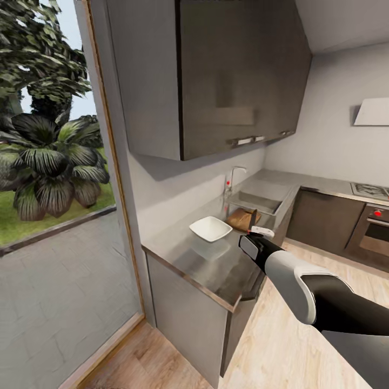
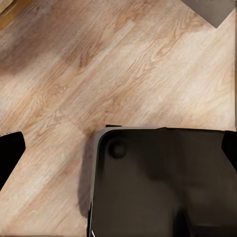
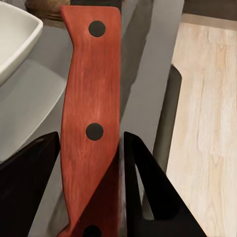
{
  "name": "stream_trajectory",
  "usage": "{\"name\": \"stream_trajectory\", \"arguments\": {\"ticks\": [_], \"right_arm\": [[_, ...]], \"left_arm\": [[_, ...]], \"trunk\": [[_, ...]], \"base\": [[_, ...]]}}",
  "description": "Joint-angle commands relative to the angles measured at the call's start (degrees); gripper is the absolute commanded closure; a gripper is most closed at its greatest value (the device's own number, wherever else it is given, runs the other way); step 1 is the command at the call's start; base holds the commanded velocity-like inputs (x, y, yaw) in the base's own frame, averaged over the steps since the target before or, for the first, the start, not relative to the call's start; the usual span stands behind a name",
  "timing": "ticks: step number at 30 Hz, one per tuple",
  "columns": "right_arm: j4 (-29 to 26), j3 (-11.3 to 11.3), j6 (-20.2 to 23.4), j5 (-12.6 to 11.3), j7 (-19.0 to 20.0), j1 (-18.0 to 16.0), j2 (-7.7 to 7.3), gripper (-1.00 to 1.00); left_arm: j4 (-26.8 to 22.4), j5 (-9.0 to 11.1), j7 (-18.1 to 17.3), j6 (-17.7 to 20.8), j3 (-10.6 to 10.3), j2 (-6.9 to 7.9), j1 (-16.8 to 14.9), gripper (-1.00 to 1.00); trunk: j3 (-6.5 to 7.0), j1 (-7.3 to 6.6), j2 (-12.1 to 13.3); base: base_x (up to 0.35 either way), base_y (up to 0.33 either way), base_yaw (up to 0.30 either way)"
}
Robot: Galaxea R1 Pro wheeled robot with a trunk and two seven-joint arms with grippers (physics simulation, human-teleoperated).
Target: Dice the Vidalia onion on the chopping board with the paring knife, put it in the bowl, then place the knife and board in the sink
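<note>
Countertop (image 1: 216, 270) runs grey and glossy from the near corner back to the sink (image 1: 258, 202), and everything I have to handle sits on that stretch. The sink is a steel basin with its faucet (image 1: 233, 178) at the back wall. The chopping board (image 1: 241, 218) lies at the sink's near edge, partly over the rim as far as I can tell; I judge it stiff, flat and the heaviest piece, best taken by a long edge. The bowl (image 1: 210, 228) stands on the counter just in front of the board, white and shallow, probably smooth and slippery at the flared rim.

My right gripper (image 3: 92, 170) reaches over the counter near the bowl, and its two dark fingers (image 3: 148, 187) are clamped on the paring knife (image 3: 92, 98) by the red-orange riveted handle. That handle is rigid and light, and holding it mid-length seems right. I cannot make out the blade.

My left gripper's state I cannot tell; its camera looks at wooden floor (image 2: 123, 64). I cannot find the onion.
</note>
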Motion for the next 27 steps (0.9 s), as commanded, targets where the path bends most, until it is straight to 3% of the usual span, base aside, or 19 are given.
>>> {"name": "stream_trajectory", "arguments": {"ticks": [1, 27], "right_arm": [[-0.1, -0.1, 0.3, 0.0, -0.2, 0.0, 0.03, 1.0], [-0.1, -0.1, 0.3, 0.0, 0.0, 0.0, 0.1, 1.0]], "left_arm": [[-0.1, 0.0, -0.2, 0.0, 0.3, -0.05, 0.0, -1.0], [0.4, -0.1, -0.2, -0.1, 0.3, -0.09, 0.0, -1.0]], "trunk": [[0.05, 0.03, 0.0], [1.49, 0.03, 0.0]], "base": [[0.0, -0.315, 0.188], [0.0, -0.315, 0.165]]}}
